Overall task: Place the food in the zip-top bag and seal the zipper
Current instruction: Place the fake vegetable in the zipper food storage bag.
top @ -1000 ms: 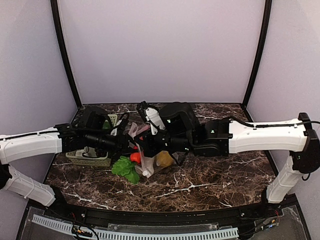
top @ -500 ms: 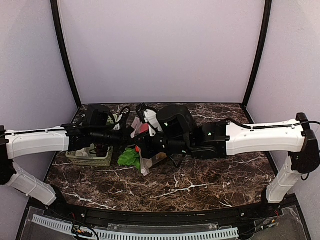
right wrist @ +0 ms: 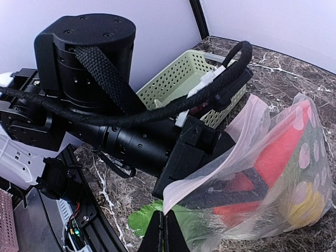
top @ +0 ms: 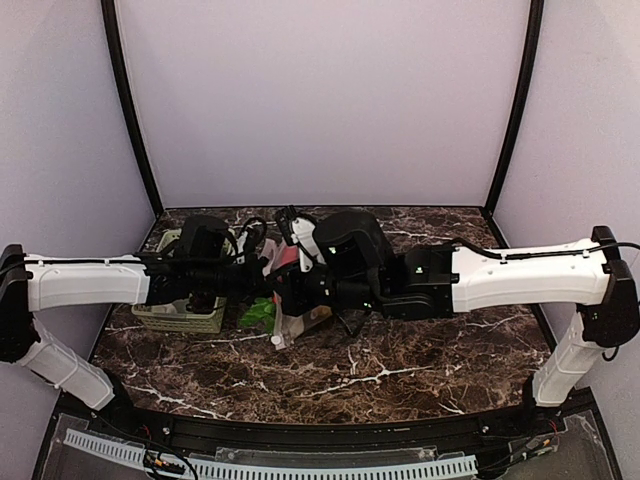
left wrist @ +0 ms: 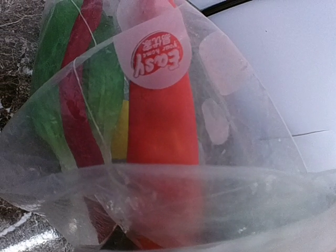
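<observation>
The zip-top bag [right wrist: 273, 157] sat near the middle of the tabletop [top: 430, 350], mouth gaping toward 9 o'clock. A red chili [left wrist: 163, 121], the leafy vegetable [left wrist: 102, 89] and the yellow lemon [right wrist: 307, 205] showed through its dotted plastic. The zipper [left wrist: 210, 169] ran unsealed along the open rim. From 3 o'clock the right tool [right wrist: 164, 228] had its fingers pinched together on the bag's near lip. From 9 o'clock the left tool [right wrist: 236, 184] was pushed into the mouth, and I could not tell how wide it stood. The mesh basket [right wrist: 178, 79] lay just beyond, at 9 o'clock. To me, loading looked nearly done; next the left tool would need to back out, then the lips be pressed shut along the strip.
</observation>
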`<state>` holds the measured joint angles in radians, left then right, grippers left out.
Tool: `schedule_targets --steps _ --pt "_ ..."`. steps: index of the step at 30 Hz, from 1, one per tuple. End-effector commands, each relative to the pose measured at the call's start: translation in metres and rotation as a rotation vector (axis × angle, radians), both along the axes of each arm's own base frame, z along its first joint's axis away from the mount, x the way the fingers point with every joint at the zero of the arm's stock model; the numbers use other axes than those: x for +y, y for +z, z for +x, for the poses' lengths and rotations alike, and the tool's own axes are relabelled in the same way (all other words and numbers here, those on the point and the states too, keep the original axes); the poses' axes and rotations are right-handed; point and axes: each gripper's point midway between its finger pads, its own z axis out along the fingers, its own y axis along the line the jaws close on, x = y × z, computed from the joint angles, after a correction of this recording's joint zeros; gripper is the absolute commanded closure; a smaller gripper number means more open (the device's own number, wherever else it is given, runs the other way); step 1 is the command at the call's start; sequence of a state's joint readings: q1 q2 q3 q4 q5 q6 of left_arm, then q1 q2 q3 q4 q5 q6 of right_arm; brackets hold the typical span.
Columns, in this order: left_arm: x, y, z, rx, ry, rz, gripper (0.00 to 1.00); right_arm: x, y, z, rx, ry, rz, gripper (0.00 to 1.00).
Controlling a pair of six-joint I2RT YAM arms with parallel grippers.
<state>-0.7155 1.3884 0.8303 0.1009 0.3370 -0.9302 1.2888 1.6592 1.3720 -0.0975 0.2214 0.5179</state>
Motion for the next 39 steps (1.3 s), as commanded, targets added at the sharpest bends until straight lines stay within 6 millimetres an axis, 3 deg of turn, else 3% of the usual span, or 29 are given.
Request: schedule_targets --steps 1,7,10,16,21,26,30,39 --pt "0.005 -0.008 0.012 -0.097 0.027 0.053 0.7 0.011 0.021 -0.007 0.006 0.006 0.084 1.0" --pt "-0.002 -0.021 0.01 -0.099 0.009 0.081 0.66 0.01 0.02 -0.004 0.012 -0.009 0.081 1.0" --pt "0.002 -0.023 0.011 -0.11 0.014 0.118 0.58 0.008 0.019 -0.004 0.014 -0.015 0.077 1.0" --pt "0.007 -0.006 0.007 -0.146 -0.018 0.169 0.38 0.001 0.019 -0.003 0.011 -0.036 0.074 1.0" --pt "0.015 0.008 -0.002 -0.179 -0.061 0.214 0.31 0.0 0.019 -0.002 0.009 -0.038 0.073 1.0" --pt "0.023 0.013 -0.013 -0.177 -0.08 0.223 0.33 0.0 0.018 -0.002 0.009 -0.038 0.07 1.0" --pt "0.025 0.009 -0.019 -0.163 -0.093 0.222 0.48 0.0 0.018 -0.003 0.01 -0.036 0.07 1.0" --pt "0.02 -0.011 -0.022 -0.101 -0.112 0.219 0.63 0.001 0.017 -0.003 0.014 -0.034 0.072 1.0"
